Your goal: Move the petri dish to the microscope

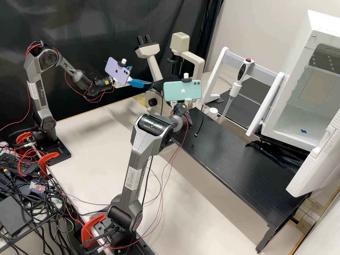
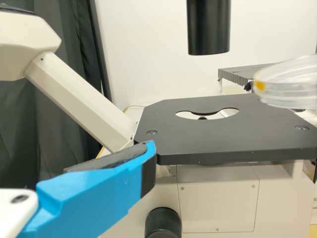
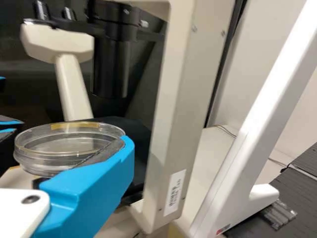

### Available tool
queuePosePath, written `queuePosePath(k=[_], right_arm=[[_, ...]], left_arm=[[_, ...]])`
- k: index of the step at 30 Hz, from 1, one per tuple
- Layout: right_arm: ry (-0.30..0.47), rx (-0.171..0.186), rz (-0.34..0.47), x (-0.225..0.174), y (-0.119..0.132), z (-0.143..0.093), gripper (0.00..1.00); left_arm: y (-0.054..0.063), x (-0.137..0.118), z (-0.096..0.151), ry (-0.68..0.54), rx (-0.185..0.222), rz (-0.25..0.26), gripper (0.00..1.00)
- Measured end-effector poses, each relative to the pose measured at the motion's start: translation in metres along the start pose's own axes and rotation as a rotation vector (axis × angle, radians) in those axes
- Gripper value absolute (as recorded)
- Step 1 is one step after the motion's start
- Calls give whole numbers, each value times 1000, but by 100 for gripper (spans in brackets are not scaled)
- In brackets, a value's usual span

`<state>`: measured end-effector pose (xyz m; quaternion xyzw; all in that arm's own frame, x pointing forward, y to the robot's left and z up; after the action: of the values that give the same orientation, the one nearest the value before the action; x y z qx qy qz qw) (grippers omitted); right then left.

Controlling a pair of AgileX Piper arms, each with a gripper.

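In the high view my left gripper (image 1: 141, 75) stands open in front of the microscope (image 1: 154, 65); one of its fingers shows beside the black stage (image 2: 233, 141) in the left wrist view, where the gripper (image 2: 147, 163) holds nothing visible. My right gripper (image 1: 189, 105) is by the microscope's right side, its fingers hidden behind the phone. In the right wrist view the clear petri dish (image 3: 39, 148) is held level in the air at the gripper (image 3: 116, 153), against its visible finger. From the left wrist view, the dish (image 2: 292, 84) hangs near the stage's far right side.
The microscope's black condenser (image 2: 209, 25) hangs above the stage, and its upright post (image 3: 178, 99) stands close beside my right gripper. A white pipette stand (image 1: 216, 72), a black raised shelf (image 1: 233, 156) and an open white incubator (image 1: 301, 117) are to the right.
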<state>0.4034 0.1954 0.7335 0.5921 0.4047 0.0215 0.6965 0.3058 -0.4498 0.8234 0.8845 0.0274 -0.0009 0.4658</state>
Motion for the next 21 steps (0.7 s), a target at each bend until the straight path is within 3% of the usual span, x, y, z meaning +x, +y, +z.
queuePosePath(k=[12,21], right_arm=[[-21,26,-35,32,-17,20,0],[-10,44,-70,41,-31,10,0]], left_arm=[[0,0,0,0,0,0,100],[0,0,0,0,0,0,100]])
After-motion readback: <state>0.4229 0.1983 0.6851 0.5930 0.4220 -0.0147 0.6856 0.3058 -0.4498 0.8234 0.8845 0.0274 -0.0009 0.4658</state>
